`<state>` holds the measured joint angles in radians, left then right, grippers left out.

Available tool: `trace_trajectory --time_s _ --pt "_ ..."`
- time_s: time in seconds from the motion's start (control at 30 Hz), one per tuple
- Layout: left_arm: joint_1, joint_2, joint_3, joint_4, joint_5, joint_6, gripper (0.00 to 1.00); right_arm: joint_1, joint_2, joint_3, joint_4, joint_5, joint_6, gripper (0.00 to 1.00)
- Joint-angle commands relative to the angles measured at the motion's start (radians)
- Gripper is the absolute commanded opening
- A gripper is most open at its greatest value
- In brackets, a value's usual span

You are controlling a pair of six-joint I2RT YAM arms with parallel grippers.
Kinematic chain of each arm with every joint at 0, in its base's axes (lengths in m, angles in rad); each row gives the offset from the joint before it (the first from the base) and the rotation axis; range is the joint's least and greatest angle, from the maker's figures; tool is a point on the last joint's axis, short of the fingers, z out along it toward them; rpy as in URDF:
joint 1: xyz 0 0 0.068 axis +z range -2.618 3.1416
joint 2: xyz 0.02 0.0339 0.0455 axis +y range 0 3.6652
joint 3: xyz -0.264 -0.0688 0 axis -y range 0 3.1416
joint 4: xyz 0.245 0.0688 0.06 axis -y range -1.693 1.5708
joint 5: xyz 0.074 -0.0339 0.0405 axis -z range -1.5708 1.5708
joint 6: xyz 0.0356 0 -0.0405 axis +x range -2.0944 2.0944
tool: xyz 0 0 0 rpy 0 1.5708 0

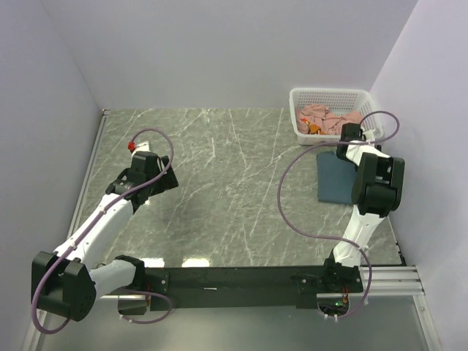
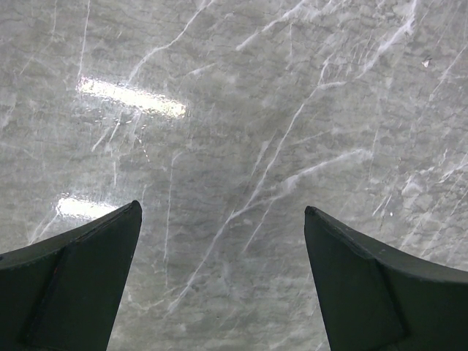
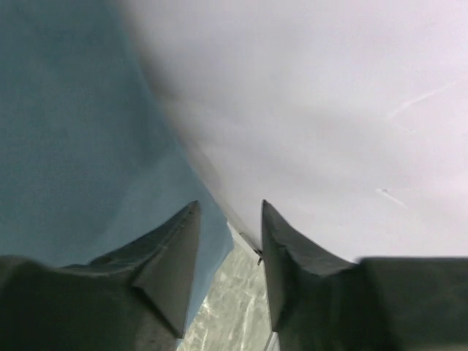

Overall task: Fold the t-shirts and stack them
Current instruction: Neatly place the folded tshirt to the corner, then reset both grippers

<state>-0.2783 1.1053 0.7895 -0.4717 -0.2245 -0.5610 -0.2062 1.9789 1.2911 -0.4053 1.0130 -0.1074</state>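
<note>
Folded blue shirt point(image 1: 335, 183) on the marble table point(image 1: 234, 190) by the right wall point(image 3: 329, 110), partly under the right arm point(image 1: 376, 183), right gripper point(image 3: 229, 208) at its edge, jaws slightly apart, pink shirts point(image 1: 322, 115) heaped in the white basket point(image 1: 329, 93) behind, left gripper point(image 2: 219, 212) spread wide over the table

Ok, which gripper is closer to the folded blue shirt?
Right. The right gripper sits over the blue shirt's edge beside the wall; the left gripper hangs over bare table, far to the shirt's left.
</note>
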Motion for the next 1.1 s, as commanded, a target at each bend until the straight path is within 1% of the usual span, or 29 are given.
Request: trace_trajectory --time_s 0.0,0.1,0.17,0.23,0.27,0.33,0.37,0.43,0.47,0.5,0.53,0.57,0.63,0.67,0.73,0.77,0.83,0.87,0.9,0.93,0.97,1.0,1.07 --pt "0.005 -0.004 0.002 0.033 0.007 0.015 0.99 -0.009 -0.049 0.091 -0.042 0.049 0.072 0.48" --pt "0.01 -0.013 0.004 0.035 0.007 0.015 0.99 -0.007 -0.104 0.16 -0.162 -0.014 0.188 0.49" --pt "0.013 -0.019 0.004 0.036 0.007 0.013 0.99 -0.006 -0.153 0.175 -0.231 -0.063 0.262 0.53" --pt "0.016 -0.033 0.002 0.038 0.007 0.013 1.0 -0.007 -0.257 0.172 -0.263 -0.118 0.3 0.56" --pt "0.017 -0.045 0.001 0.038 0.005 0.013 0.99 -0.006 -0.344 0.162 -0.286 -0.178 0.339 0.58" --pt "0.018 -0.061 -0.003 0.039 -0.007 0.012 0.99 -0.007 -0.444 0.151 -0.306 -0.247 0.371 0.6" --pt "0.019 -0.07 -0.003 0.039 -0.015 0.01 1.0 -0.007 -0.548 0.145 -0.323 -0.275 0.396 0.63" --pt "0.019 -0.106 -0.009 0.044 -0.041 0.007 0.99 -0.006 -0.659 0.113 -0.328 -0.391 0.413 0.65" --pt "0.019 -0.12 -0.013 0.045 -0.048 0.004 0.99 -0.007 -0.775 0.096 -0.32 -0.428 0.422 0.66" --pt "0.019 -0.152 -0.015 0.045 -0.061 0.003 1.0 -0.007 -0.834 0.055 -0.316 -0.508 0.432 0.68" --pt "0.019 -0.172 -0.021 0.047 -0.07 0.001 0.99 -0.007 -0.894 0.027 -0.302 -0.549 0.44 0.73" --pt "0.019 -0.192 -0.027 0.05 -0.097 -0.003 0.99 -0.007 -1.007 0.001 -0.29 -0.58 0.44 0.74" --pt "0.018 -0.266 -0.041 0.053 -0.13 -0.007 0.99 0.017 -1.118 -0.087 -0.262 -0.626 0.456 0.75" --pt "0.018 -0.295 -0.044 0.048 -0.175 -0.013 1.0 0.036 -1.212 -0.114 -0.253 -0.626 0.45 0.75" --pt "0.016 -0.378 -0.055 0.041 -0.22 -0.014 0.99 0.083 -1.293 -0.179 -0.245 -0.579 0.446 0.75" --pt "0.013 -0.406 -0.056 0.03 -0.267 -0.02 0.99 0.138 -1.366 -0.218 -0.242 -0.556 0.431 0.75" --pt "-0.005 -0.493 -0.07 0.021 -0.309 -0.02 1.0 0.181 -1.44 -0.255 -0.241 -0.501 0.426 0.76" --pt "-0.01 -0.524 -0.075 0.016 -0.323 -0.022 0.99 0.201 -1.522 -0.278 -0.227 -0.482 0.405 0.77" --pt "-0.019 -0.582 -0.078 0.004 -0.347 -0.022 0.99 0.244 -1.566 -0.33 -0.213 -0.481 0.385 0.77" --pt "-0.022 -0.61 -0.084 -0.002 -0.358 -0.023 0.99 0.258 -1.609 -0.357 -0.198 -0.481 0.374 0.77" --pt "-0.025 -0.634 -0.085 -0.01 -0.369 -0.025 0.99 0.266 -1.687 -0.401 -0.195 -0.481 0.37 0.77" --pt "-0.027 -0.678 -0.087 -0.016 -0.377 -0.022 0.99 0.281 -1.724 -0.421 -0.191 -0.493 0.362 0.77" --pt "-0.028 -0.717 -0.096 -0.028 -0.394 -0.013 0.99 0.286 -1.811 -0.488 -0.181 -0.527 0.345 0.79"
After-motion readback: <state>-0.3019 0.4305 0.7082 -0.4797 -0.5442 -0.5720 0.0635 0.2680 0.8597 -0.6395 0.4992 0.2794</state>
